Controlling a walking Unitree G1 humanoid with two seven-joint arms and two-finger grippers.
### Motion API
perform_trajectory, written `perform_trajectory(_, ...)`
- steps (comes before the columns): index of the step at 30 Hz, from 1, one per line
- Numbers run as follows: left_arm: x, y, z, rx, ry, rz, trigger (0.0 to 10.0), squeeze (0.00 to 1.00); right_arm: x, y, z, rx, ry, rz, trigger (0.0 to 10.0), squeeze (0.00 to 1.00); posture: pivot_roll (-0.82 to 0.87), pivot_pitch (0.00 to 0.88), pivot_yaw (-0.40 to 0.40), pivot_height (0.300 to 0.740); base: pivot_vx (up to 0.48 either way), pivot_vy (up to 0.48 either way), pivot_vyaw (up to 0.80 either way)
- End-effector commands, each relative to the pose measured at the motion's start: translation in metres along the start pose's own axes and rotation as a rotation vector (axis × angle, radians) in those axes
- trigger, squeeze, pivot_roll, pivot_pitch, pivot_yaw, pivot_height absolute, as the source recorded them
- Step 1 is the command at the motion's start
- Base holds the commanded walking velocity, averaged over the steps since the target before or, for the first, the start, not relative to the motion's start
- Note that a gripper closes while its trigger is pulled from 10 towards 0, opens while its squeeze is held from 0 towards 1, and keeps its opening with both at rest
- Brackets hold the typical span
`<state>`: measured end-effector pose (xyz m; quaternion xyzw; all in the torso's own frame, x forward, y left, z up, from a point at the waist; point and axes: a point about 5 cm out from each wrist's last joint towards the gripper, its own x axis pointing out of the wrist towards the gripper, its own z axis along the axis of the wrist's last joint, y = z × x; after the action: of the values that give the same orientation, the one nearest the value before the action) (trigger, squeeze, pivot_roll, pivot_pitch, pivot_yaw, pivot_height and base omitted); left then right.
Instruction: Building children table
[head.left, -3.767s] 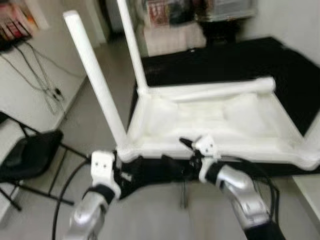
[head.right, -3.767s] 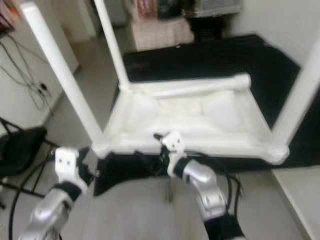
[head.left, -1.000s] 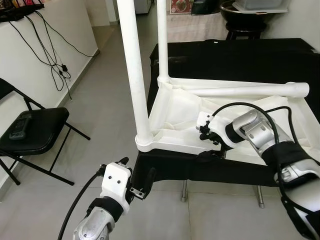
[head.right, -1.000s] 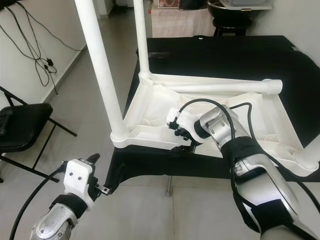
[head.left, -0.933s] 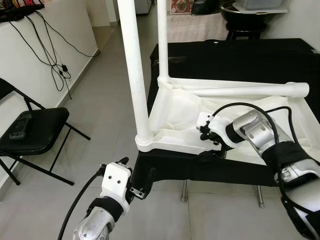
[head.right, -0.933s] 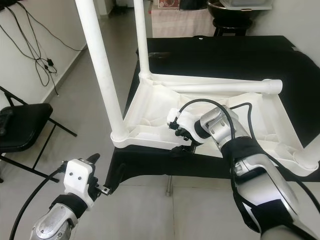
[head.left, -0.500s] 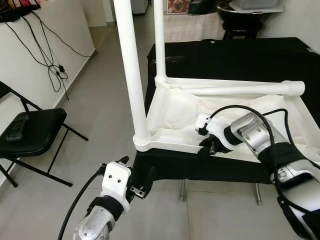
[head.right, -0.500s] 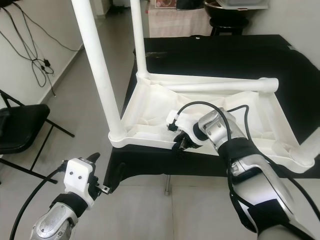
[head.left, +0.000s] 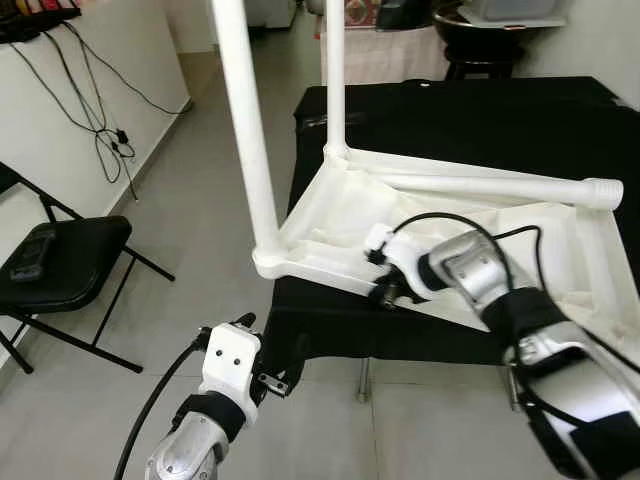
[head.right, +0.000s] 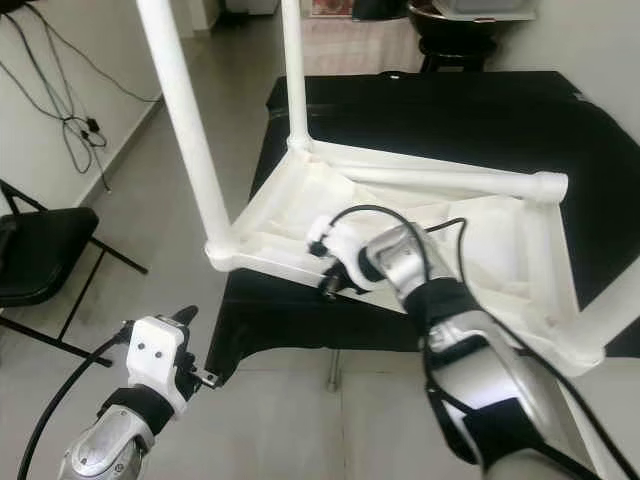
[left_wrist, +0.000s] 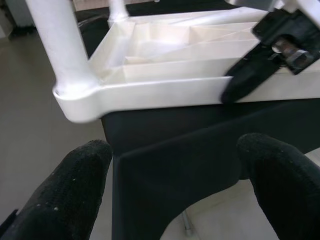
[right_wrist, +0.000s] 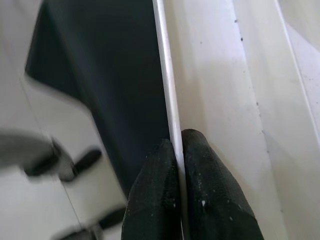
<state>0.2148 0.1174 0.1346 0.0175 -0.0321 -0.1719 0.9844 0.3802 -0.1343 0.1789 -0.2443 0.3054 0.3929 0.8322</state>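
The white children's table (head.left: 322, 232) lies upside down on a black-draped table (head.left: 480, 110). Two white legs (head.left: 245, 130) stand up from its left corners. Another leg (head.left: 500, 187) lies across its far side. My right gripper (head.left: 385, 292) is shut on the table's near rim (right_wrist: 167, 90), one finger on each side of the thin edge. My left gripper (left_wrist: 175, 175) is open, low in front of the table's near-left corner (left_wrist: 75, 97), holding nothing and clear of the rim.
A black folding chair (head.left: 60, 270) with a remote on its seat stands on the grey floor at the left. Cables (head.left: 100, 110) hang down the white wall behind it. A stool and boxes stand beyond the black table.
The upturned table has swung round: its near-left corner has gone left and away, and my right gripper has moved left with the rim in it. The left arm has moved too.
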Motion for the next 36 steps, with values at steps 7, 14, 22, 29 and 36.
perform_trajectory(7, -0.006, -0.002, 0.000, 0.004, 0.020, 0.002, 10.0, 0.00, 0.002, -0.004, 0.047, 0.096, -0.180, -0.180, 0.0, 0.00, -0.05, 0.148, 0.029, 0.740, 0.000, 0.000, 0.00)
perform_trajectory(14, -0.007, -0.004, 0.002, -0.003, 0.020, 0.005, 10.0, 0.00, 0.000, -0.013, 0.065, 0.153, -0.282, -0.351, 0.0, 0.00, -0.04, 0.161, 0.024, 0.740, 0.000, 0.000, 0.00)
perform_trajectory(22, -0.008, -0.007, 0.002, -0.013, 0.022, 0.001, 10.0, 0.00, -0.009, -0.018, 0.099, 0.197, -0.453, -0.598, 10.0, 0.00, -0.04, 0.165, 0.018, 0.740, 0.000, 0.000, 0.00)
perform_trajectory(29, -0.009, -0.008, 0.003, -0.017, 0.024, -0.001, 10.0, 0.00, -0.015, -0.017, 0.117, 0.195, -0.548, -0.659, 10.0, 0.69, -0.04, 0.166, 0.018, 0.740, 0.000, 0.000, 0.00)
perform_trajectory(36, -0.008, -0.007, 0.003, -0.017, 0.026, -0.002, 10.0, 0.00, -0.023, -0.011, 0.137, 0.246, -0.753, -0.642, 10.0, 0.96, -0.05, 0.160, 0.028, 0.740, 0.000, 0.000, 0.00)
